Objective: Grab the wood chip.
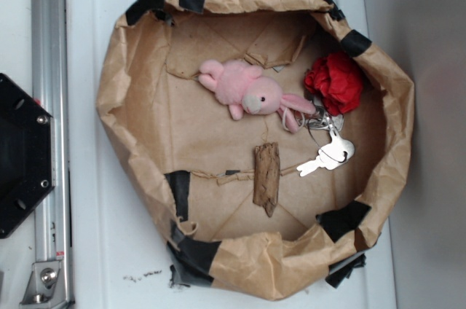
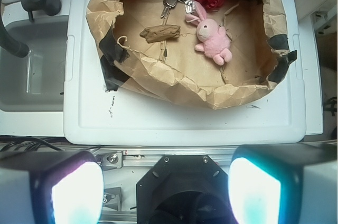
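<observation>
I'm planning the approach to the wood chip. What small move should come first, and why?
Probably move the open gripper forward over the paper nest's rim: the wood chip lies untouched inside, left of the pink bunny, below the keys.

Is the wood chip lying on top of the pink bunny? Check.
No. The wood chip lies alone on the paper, apart from the pink plush bunny.

Wood chip [image 1: 266, 177] [image 2: 159, 33]: brown, rough, elongated, ragged-ended; lying flat on the paper basin's floor, nearer one rim than centre.
</observation>
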You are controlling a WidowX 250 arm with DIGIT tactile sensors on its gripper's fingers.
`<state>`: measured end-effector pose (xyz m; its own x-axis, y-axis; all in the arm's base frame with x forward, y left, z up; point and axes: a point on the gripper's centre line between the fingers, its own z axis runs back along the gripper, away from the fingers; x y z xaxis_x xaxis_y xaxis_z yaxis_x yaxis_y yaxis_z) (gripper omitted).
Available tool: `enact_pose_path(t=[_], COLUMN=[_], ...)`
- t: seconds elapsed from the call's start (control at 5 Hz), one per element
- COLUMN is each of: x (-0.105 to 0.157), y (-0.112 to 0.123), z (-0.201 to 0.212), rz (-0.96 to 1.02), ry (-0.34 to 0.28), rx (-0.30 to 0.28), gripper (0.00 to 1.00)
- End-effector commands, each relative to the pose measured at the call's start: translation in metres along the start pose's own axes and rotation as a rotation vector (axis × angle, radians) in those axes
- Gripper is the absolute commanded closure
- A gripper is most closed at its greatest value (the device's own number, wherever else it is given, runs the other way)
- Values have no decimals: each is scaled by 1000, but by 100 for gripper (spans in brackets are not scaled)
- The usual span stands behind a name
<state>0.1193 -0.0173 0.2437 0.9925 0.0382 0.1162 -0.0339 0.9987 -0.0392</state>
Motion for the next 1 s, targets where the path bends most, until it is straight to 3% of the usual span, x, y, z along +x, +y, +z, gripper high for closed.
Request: enact_pose_path(t=[0.0,0.2,0.4,0.6,0.8], x=[0,49,96,124,136], y=[0,0,9,15,21], z=[0,-16,-43,-82,-102], rz=[0,46,20,-162,-397], ry=[0,-43,-41,-33,-18], rx=[0,29,66,78,46], gripper=[0,0,0,0,0])
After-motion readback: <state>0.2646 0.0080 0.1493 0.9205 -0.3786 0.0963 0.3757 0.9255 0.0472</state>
